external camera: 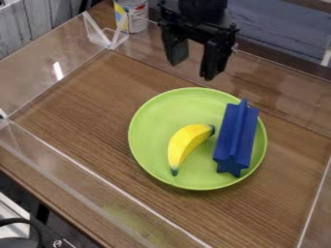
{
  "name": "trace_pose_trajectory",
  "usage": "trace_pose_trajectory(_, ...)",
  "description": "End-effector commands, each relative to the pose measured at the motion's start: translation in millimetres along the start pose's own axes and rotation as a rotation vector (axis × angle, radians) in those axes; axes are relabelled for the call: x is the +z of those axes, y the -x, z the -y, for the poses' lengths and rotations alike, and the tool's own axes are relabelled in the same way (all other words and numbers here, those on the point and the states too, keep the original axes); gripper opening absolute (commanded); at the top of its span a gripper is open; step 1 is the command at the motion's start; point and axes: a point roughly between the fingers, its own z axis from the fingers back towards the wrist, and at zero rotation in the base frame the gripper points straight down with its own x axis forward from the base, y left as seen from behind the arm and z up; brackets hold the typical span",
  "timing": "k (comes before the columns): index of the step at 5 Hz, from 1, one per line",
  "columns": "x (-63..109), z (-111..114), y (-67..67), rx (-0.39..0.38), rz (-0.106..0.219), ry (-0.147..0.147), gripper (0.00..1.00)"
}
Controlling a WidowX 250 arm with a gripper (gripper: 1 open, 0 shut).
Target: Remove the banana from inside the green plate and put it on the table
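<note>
Since the banana (188,147) lies toward seven o'clock on the plate (147,108), we should descend straight over its middle. Our pincer (196,70) is open.

clear side walls (104,186); grey slatted panel (34,21), upper left.

Blue ridged block (237,139), upright can (132,15) near the clear walls' far corner.
</note>
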Motion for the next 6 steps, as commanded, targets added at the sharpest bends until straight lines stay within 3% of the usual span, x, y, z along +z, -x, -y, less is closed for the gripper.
trace_pose_trajectory(1,22.3,3.0,-7.2,-0.014,0.078,-0.017,1.00)
trace_pose_trajectory(3,23.5,1.9,-8.4,-0.013,0.086,-0.024,1.00)
trace_pose_trajectory(6,18.4,4.2,0.2,-0.012,0.073,-0.010,1.00)
